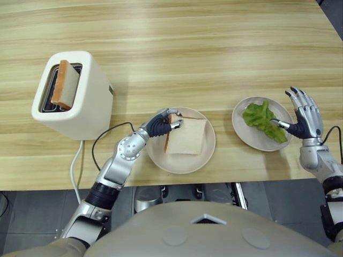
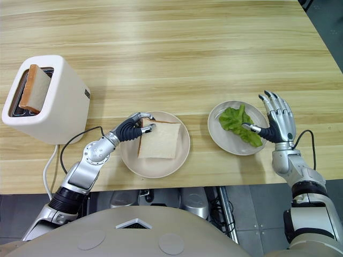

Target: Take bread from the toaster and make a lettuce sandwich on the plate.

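At upper left of the frame, the toaster [image 1: 80,101] hides the lower part of the toaster slice [image 1: 65,83] standing in its slot; the slot's inside is too dark to read. Two bread slices in all: the plated slice [image 1: 187,137] lies on the centre plate [image 1: 182,166], its upper-left corner pinched by the left hand [image 1: 159,126], fingers curled around it. Two plates: the right plate [image 1: 257,140] carries lettuce [image 1: 262,119], with the right hand [image 1: 306,120] at its right rim, fingers spread loose, thumb tip over the leaves. Pale wood-grain table [image 1: 187,48]; grey floor [image 1: 32,214] along the bottom; one cord [image 1: 102,142] trails from the toaster.
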Tool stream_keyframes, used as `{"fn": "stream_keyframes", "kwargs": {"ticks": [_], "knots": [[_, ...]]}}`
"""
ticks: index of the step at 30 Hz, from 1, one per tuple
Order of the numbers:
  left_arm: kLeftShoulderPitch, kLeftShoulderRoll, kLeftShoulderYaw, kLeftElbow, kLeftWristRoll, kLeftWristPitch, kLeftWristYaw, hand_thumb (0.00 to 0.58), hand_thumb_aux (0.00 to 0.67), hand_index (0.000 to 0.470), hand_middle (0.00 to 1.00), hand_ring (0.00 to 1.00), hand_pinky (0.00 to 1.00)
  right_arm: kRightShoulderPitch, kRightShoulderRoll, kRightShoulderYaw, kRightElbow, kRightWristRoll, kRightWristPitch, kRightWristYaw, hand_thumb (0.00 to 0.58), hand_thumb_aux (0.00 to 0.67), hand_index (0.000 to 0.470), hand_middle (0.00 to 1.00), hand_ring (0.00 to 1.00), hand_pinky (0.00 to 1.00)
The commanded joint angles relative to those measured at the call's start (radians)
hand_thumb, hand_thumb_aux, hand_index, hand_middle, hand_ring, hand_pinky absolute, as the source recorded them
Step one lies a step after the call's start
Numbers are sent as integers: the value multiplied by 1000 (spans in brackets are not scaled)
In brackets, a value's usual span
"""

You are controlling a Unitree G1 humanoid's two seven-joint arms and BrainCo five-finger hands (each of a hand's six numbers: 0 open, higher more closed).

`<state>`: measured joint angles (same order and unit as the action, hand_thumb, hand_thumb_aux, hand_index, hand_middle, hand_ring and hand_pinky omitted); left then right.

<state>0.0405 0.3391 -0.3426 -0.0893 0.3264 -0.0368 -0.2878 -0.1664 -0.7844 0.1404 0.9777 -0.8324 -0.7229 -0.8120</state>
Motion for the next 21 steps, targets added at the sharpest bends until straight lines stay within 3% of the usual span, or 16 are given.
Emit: {"fn": "stream_keyframes", "kwargs": {"ticks": [1, 2, 6, 7, 8, 9, 15, 17, 18, 19, 21], "knots": [[-2, 34, -29, 22, 71, 5, -15, 548, 512, 352, 1000, 1000, 1000, -20, -13, 70, 28, -31, 35, 12, 0, 0, 0, 0, 0, 0], [-2, 37, -33, 18, 84, 4, -13, 0, 0, 0, 1000, 1000, 1000, -24, -16, 89, 27, -41, 43, 5, 0, 0, 0, 0, 0, 0], [-11, 51, -46, 21, 172, -6, 32, 0, 0, 0, 1000, 1000, 1000, -24, -24, 160, 24, -84, 73, -32, 0, 0, 0, 0, 0, 0], [-13, 52, -45, 23, 188, -10, 45, 0, 0, 0, 90, 90, 90, -24, -26, 173, 27, -91, 80, -45, 0, 0, 0, 0, 0, 0], [-17, 53, -42, 24, 203, -11, 59, 0, 0, 0, 90, 90, 90, -24, -28, 184, 33, -95, 86, -57, 0, 0, 0, 0, 0, 0], [-21, 54, -37, 25, 216, -12, 72, 0, 0, 0, 0, 0, 0, -25, -29, 196, 38, -99, 92, -67, 0, 0, 0, 0, 0, 0], [-34, 48, 5, 7, 210, -22, 105, 0, 0, 0, 0, 0, 0, -38, -28, 256, 54, -115, 112, -107, 23, 13, 9, 0, 0, 0], [-39, 44, 24, -5, 207, -28, 120, 0, 0, 0, 0, 0, 0, -39, -29, 268, 55, -114, 117, -119, 294, 200, 137, 0, 0, 0], [-43, 44, 36, -9, 209, -30, 130, 0, 0, 0, 0, 0, 0, -39, -29, 271, 56, -113, 118, -123, 294, 200, 137, 0, 0, 0], [-45, 43, 46, -15, 208, -30, 137, 0, 0, 0, 0, 0, 0, -40, -29, 274, 57, -110, 118, -126, 468, 376, 258, 0, 0, 0], [-49, 46, 63, -25, 205, -30, 138, 0, 0, 0, 0, 0, 0, -41, -30, 279, 59, -103, 116, -132, 485, 399, 274, 0, 0, 0]]}}
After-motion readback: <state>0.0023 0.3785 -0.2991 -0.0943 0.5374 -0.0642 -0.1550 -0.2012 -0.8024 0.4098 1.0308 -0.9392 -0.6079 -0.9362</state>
